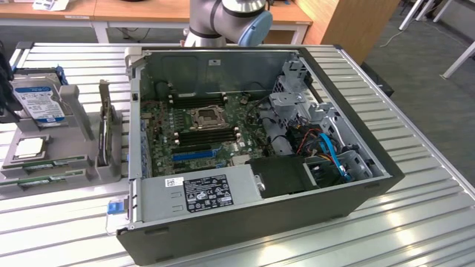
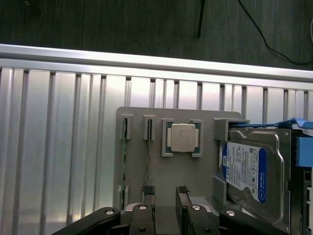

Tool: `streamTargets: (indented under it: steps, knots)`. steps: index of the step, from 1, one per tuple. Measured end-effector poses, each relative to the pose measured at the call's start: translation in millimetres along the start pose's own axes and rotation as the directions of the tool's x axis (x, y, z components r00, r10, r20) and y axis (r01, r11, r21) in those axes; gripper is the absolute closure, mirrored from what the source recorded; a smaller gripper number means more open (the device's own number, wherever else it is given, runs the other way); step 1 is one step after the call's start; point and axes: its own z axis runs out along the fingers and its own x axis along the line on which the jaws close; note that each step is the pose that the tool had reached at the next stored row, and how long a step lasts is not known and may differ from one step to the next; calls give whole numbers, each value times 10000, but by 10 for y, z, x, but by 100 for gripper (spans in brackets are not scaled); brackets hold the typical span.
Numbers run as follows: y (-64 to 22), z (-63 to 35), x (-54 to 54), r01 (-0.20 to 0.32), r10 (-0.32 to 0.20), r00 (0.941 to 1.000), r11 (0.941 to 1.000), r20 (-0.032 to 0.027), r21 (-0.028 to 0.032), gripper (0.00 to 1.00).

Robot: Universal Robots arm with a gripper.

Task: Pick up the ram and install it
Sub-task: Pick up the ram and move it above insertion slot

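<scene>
Jaws partly open and empty, the gripper (image 2: 165,208) hangs above the gray tray (image 2: 203,171), one fingertip (image 2: 148,192) near the end of the ram (image 2: 146,164) lying in its slot beside the processor (image 2: 182,137).
</scene>
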Motion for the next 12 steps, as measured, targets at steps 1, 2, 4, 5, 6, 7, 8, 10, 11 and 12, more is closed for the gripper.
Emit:
streamTargets:
  steps: [1, 2, 4, 5, 6, 7, 8, 10, 11, 12]
  knots:
    - [0, 6, 1, 0, 0, 10000, 10000, 0, -1, 69]
    - [-1, 12, 2, 0, 0, 10000, 10000, 2, -1, 69]
    - [-1, 28, 3, 0, 0, 10000, 10000, 11, 3, 69]
    - [-2, 39, 4, 1, -1, 10000, 10000, 17, 5, 69]
    - [-2, 51, 5, 2, -2, 10000, 10000, 20, 8, 69]
    - [-3, 64, 6, 2, -2, 10000, 10000, 21, 10, 69]
    - [-4, 79, 8, 3, -3, 10000, 10000, 24, 13, 69]
    - [-5, 104, 10, 3, -3, 10000, 10000, 26, 14, 69]
    - [-5, 116, 11, 3, -3, 10000, 10000, 28, 16, 69]
    - [-6, 129, 12, 3, -3, 10000, 10000, 30, 17, 69]
